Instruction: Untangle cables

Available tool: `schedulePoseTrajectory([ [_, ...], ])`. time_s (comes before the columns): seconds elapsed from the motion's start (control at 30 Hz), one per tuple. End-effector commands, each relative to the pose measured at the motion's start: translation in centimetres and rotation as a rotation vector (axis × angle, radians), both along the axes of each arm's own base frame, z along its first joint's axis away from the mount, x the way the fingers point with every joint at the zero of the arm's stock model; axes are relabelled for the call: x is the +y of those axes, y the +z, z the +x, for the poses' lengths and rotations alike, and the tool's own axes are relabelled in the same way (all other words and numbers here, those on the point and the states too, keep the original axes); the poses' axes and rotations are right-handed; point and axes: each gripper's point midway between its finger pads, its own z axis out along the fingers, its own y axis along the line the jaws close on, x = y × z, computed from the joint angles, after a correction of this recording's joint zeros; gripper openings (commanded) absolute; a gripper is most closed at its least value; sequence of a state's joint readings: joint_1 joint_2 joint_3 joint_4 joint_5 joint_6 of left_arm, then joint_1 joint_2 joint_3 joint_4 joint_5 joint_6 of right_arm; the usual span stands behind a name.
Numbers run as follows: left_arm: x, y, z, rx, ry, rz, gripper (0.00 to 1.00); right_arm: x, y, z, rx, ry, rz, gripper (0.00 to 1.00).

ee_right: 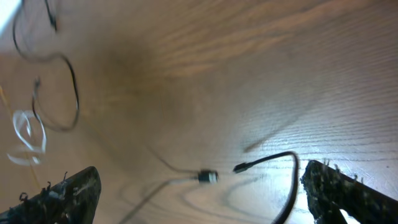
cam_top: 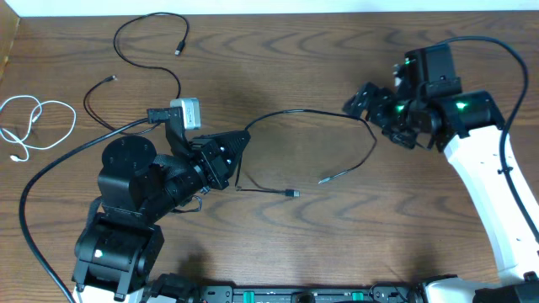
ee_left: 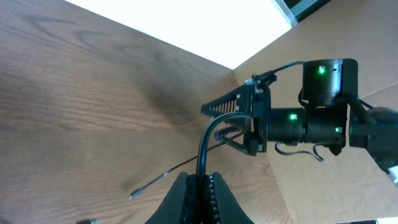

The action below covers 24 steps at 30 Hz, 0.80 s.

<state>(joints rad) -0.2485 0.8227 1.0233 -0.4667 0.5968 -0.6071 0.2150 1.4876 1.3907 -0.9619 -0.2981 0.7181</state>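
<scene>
Left claw: you have it pinched shut on the middle black cable, likely anchoring it; right claw: spread wide, empty, beside the loop.

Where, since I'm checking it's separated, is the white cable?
Overhead view: the white cable lies at the table's left edge, left of the nearest black cable, not touching it.

top-down overhead, close wrists, shared table

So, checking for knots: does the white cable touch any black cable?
No, the white cable lies alone at the far left, apart from the nearest black cable.
</scene>
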Motion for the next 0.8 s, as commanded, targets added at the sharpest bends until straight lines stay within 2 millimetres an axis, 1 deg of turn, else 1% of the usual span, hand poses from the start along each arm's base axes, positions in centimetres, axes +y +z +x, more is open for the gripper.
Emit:
schedulePoseTrajectory([
  [0.0,-0.2,1.6,-0.6,-0.028,-0.027,-0.026,0.07,-0.6,0.3,0.8,0.001,-0.085,0.032,0.99],
  [0.07,-0.5,1.7,-0.9,-0.026,-0.049,-0.033,0.08,-0.5,0.5,1.1,-0.013,-0.086,0.034,0.99],
  [0.13,-0.9,1.8,-1.3,-0.025,-0.079,-0.044,0.08,-0.6,0.7,1.5,-0.023,-0.105,0.036,0.96],
  [0.23,-1.3,2.0,-1.7,-0.023,-0.112,-0.056,0.07,-1.4,0.5,1.9,-0.021,-0.177,0.017,0.99],
  [0.33,-1.2,2.0,-1.7,-0.024,-0.108,-0.054,0.08,-2.1,0.2,1.7,-0.013,-0.195,-0.02,0.99],
  [0.43,-0.5,1.7,-0.9,-0.016,-0.047,-0.042,0.07,-2.9,-0.6,0.7,0.035,-0.211,-0.067,0.99],
  [0.57,1.2,1.2,0.7,-0.02,0.075,-0.002,0.07,-4.2,-1.8,-1.4,0.122,-0.231,-0.143,0.99],
  [0.67,2.2,0.9,1.9,-0.006,0.133,0.014,0.07,-5.2,-2.5,-2.7,0.17,-0.245,-0.206,0.99],
  [0.77,3.4,-0.1,2.9,0.039,0.176,0.071,0.07,-5.7,-2.7,-3.3,0.195,-0.251,-0.234,0.99],
])
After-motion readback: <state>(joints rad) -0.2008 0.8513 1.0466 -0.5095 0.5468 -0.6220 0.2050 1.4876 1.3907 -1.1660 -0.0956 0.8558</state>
